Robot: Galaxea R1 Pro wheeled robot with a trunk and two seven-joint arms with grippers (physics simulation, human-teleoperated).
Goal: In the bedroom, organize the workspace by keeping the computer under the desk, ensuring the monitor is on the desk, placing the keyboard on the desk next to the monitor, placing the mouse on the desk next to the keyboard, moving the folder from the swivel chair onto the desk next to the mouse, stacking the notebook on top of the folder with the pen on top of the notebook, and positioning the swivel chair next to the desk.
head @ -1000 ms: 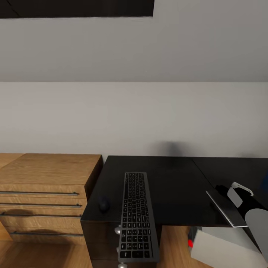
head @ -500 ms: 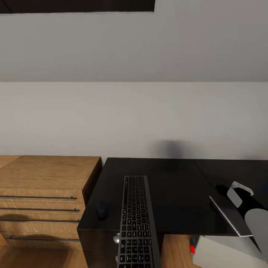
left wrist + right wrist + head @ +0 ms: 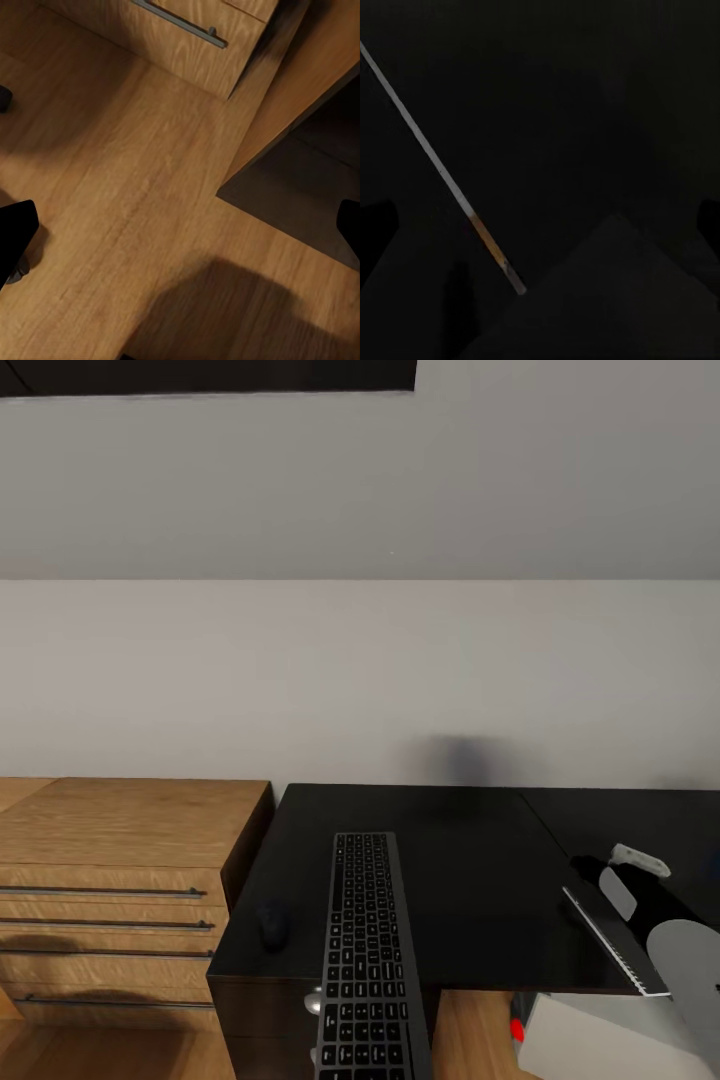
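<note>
The black desk [image 3: 470, 840] stands against the grey wall. On it the long black keyboard [image 3: 368, 950] lies lengthwise and hangs over the front edge. The small black mouse [image 3: 272, 925] sits to its left. At the desk's front right, a thin grey notebook [image 3: 612, 942] with pale edges lies slanted, its end past the edge. My right gripper [image 3: 588, 870] is at its far end; the right wrist view shows the fingertips [image 3: 376, 225] wide apart over a dark surface crossed by a pale edge [image 3: 435, 161]. My left gripper [image 3: 180, 225] is open above the wood floor. The grey-white computer [image 3: 600, 1040] stands below the desk.
A light wood chest of drawers [image 3: 120, 860] adjoins the desk's left side, and its drawer front [image 3: 195, 30] appears in the left wrist view. Silver knobs [image 3: 314, 1003] show under the desk's front edge. A dark-framed roof window [image 3: 200, 375] is overhead.
The head camera moved slightly closer, shifting the desk down in view. My right gripper edged left and up along the notebook, and less of the grey cover shows now.
</note>
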